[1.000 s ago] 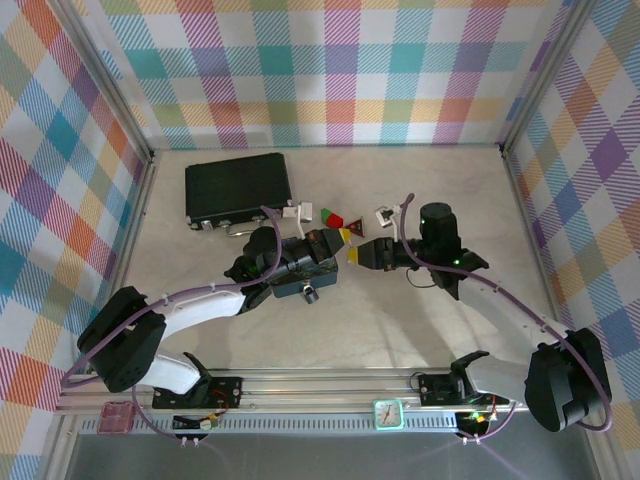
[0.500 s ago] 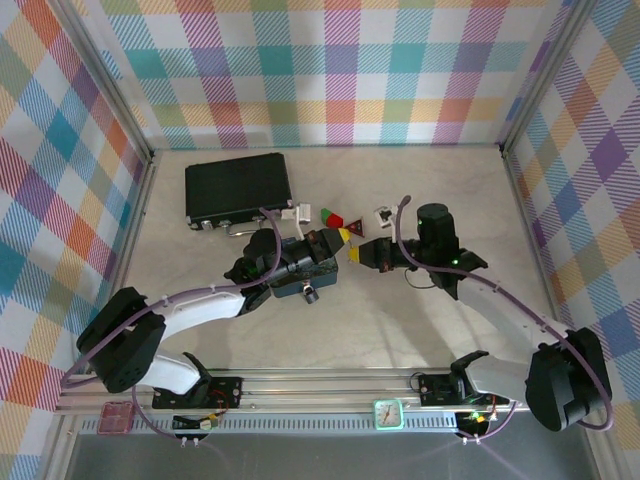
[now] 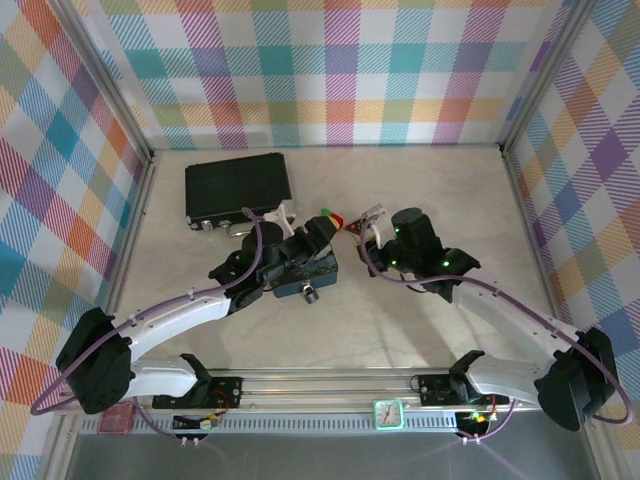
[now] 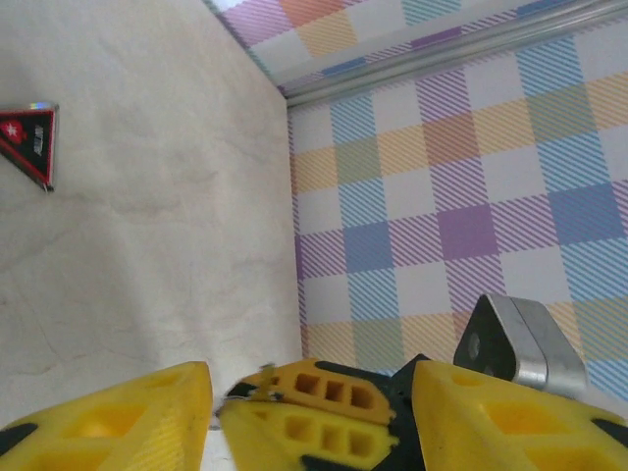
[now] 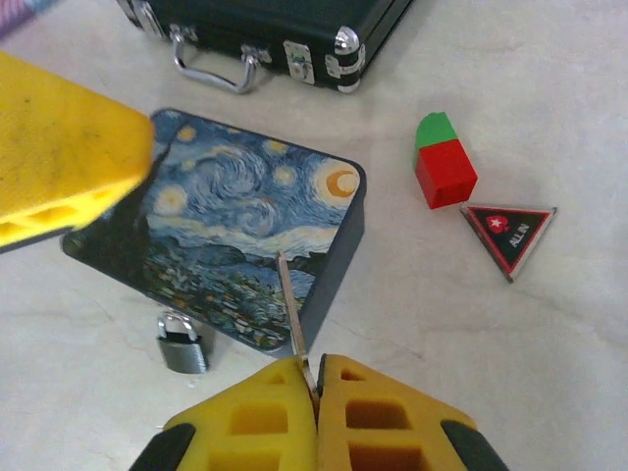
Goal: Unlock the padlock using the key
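- At the bottom edge of the right wrist view, the right gripper [image 5: 316, 378] has its yellow fingers pressed together on the key [image 5: 291, 304]. The thin blade pokes up toward mid-frame.
- Lower left in that view, the padlock [image 5: 183, 343] lies loose on the table [image 5: 549, 373], just beside the blue swirl box [image 5: 235, 221]. Its shackle looks closed and nothing grips it.
- Across the bottom of the left wrist view, the left gripper [image 4: 312, 383] stands spread, holding nothing.
- Right of centre sit the red-and-green block [image 5: 444, 162] and the dark red triangle [image 5: 510, 234]; the black case [image 5: 275, 20] lies along the top edge.
- The key is secured, but insertion seems not yet begun.
- The next move likely calls for the left gripper to take the key from the right one. The padlock's keyhole, hidden here, must be exposed before the blade is lined up.
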`<state>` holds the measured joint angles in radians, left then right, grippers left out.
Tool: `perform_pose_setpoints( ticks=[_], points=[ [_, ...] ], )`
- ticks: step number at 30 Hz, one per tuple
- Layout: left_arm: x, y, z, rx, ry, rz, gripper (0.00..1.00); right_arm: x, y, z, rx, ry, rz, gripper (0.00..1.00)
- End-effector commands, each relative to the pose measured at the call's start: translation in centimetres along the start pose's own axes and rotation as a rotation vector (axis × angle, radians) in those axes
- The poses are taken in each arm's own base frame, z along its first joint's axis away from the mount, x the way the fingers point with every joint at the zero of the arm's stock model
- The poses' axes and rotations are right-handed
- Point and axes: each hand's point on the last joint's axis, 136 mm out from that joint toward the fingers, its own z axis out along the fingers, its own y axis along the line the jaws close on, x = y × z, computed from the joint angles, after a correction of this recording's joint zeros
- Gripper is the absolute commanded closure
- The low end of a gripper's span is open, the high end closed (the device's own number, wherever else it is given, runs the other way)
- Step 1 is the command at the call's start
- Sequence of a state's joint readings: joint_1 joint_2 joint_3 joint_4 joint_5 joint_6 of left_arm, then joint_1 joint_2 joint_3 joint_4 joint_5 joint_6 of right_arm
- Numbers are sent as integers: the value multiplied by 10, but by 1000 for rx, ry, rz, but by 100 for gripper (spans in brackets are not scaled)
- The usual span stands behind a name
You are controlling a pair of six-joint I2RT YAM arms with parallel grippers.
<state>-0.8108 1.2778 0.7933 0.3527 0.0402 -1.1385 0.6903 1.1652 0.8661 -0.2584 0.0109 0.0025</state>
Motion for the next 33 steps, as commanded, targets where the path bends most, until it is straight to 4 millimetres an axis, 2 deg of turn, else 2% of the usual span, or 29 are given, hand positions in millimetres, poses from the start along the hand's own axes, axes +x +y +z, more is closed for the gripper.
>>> perform_pose_setpoints(
  ticks=[1, 7, 16, 24, 26, 33],
  points=[
    [6, 3, 10, -38, -4, -70, 47, -22, -10, -1, 123, -49, -160, 100],
    [16, 5, 24, -45, 11, -111, 55, -26, -4, 2, 144, -61, -212, 100],
    [10, 5, 27, -58, -32, -112, 67, -26, -2, 0, 150, -60, -223, 100],
    [13, 3, 40, -63, -10, -108, 70, -28, 2, -1, 133, -68, -226, 100],
    [16, 5, 43, -69, 2, -114, 73, -27, 2, 0, 134, -67, -226, 100],
    [22, 18, 47, -95, 6, -137, 74, -27, 0, 2, 147, -70, -226, 100]
  ],
)
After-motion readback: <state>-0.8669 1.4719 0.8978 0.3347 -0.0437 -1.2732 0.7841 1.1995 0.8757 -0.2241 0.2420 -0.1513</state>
